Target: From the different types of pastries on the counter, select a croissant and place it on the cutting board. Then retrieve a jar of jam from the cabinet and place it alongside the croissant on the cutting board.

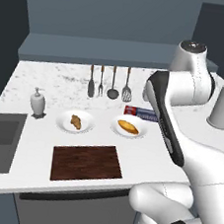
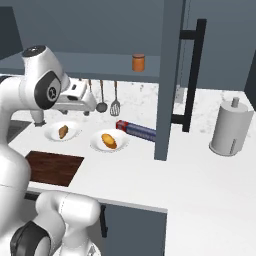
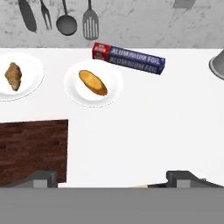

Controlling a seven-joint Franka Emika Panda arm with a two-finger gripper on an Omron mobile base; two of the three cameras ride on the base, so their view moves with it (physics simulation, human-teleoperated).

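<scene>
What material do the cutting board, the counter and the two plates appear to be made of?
The cutting board looks like dark-brown wood with a matte finish: streaky grain runs across it. The counter looks like smooth white stone or a stone imitation, given its plain, even surface. The plates, one under the croissant and one under the golden loaf, look like smooth white ceramic, though plastic is possible.

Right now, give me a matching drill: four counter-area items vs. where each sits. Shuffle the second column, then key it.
Items:
1. croissant
2. jam jar
3. foil box
4. cutting board

Places:
A. in the open cabinet, on the shelf
B. flat on the counter's front edge, bare
C. on the left white plate
D. on the counter behind the plate with the orange loaf

Pairs: 1-C, 2-A, 3-D, 4-B
</scene>
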